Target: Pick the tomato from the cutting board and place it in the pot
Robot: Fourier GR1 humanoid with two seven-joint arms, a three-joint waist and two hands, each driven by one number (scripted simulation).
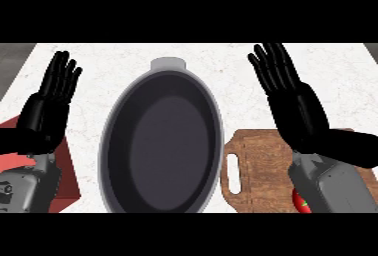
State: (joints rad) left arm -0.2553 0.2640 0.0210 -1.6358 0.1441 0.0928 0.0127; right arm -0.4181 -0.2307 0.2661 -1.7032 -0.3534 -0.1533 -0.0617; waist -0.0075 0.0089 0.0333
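Tomato [300,201] unpicked on cutting board [258,165], lower right (partly hidden); pot [162,150] empty. Left hand [48,107], right hand [291,95]: flat open, nothing held.

You see a dark grey pot [162,140], pale-rimmed, on a white marbled counter [111,60]; right of it a brown wood-grained board [258,160] and red tomato [300,201].

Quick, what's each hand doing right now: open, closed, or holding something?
Left hand: open, fingers straight, holding nothing.
Right hand: open, fingers straight, holding nothing.
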